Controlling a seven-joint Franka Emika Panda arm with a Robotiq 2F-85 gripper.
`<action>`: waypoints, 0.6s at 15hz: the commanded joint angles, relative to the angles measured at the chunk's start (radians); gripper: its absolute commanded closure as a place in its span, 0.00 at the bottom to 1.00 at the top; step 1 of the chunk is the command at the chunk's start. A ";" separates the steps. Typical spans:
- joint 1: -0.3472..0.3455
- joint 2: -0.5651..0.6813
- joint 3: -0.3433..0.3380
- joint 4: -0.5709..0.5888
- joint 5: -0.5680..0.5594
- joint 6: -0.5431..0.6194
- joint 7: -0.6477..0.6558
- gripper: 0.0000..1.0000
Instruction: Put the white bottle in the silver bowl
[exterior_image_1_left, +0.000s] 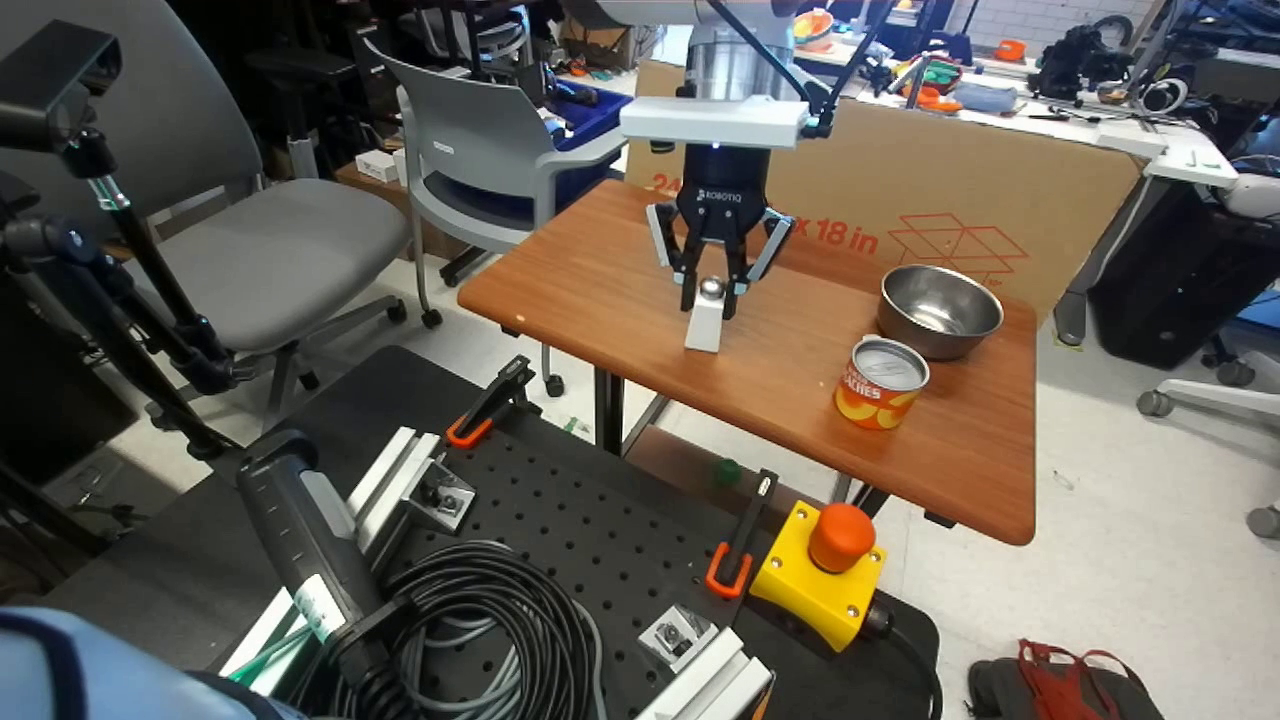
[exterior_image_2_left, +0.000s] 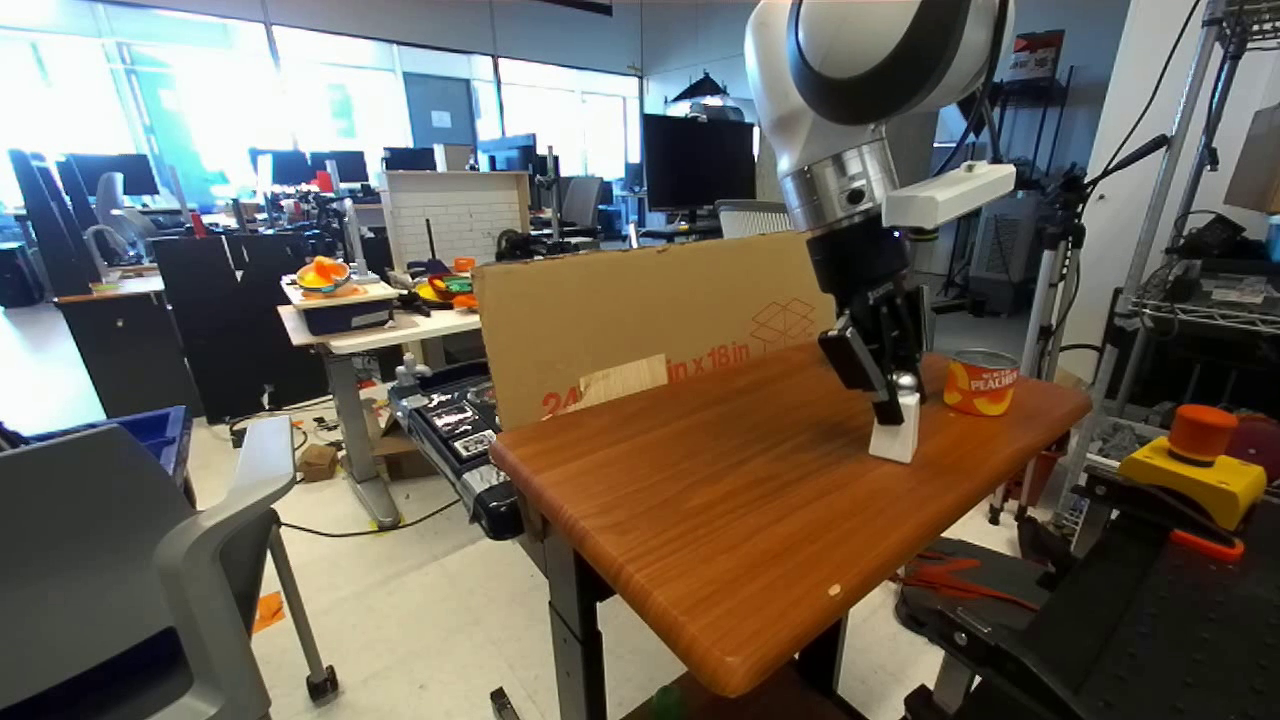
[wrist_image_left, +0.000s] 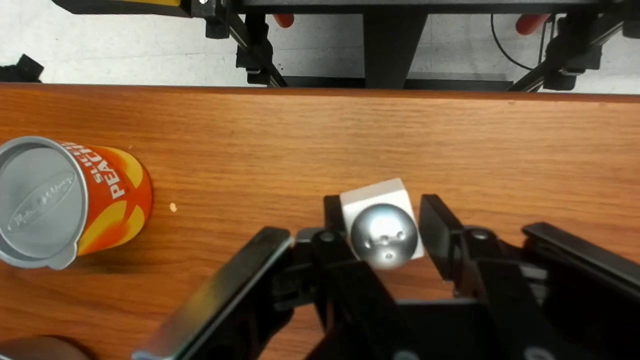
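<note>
The bottle (exterior_image_1_left: 706, 324) stands within the gripper (wrist_image_left: 382, 210), jaws part-spread, seemingly holding nothing; likely mid-grasp; next, squeeze and lift.

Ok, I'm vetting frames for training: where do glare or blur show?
In an exterior view, the windows are largely blown out; in the wrist view, the silver top of the white bottle catches a highlight, and the gripper looks soft near the lens.

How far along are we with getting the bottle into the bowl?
Done: the end effector straddles the white bottle. In hand: the grasp, though I can't tell whether it's closed. Left: lifting, carrying and releasing, since the bottle stands on the table, apart from the silver bowl.
</note>
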 joint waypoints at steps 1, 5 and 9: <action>0.019 -0.006 -0.023 0.030 -0.008 -0.001 0.035 0.88; -0.016 -0.057 -0.024 0.089 0.079 -0.039 0.024 0.90; -0.070 -0.053 -0.051 0.195 0.159 -0.049 -0.005 0.90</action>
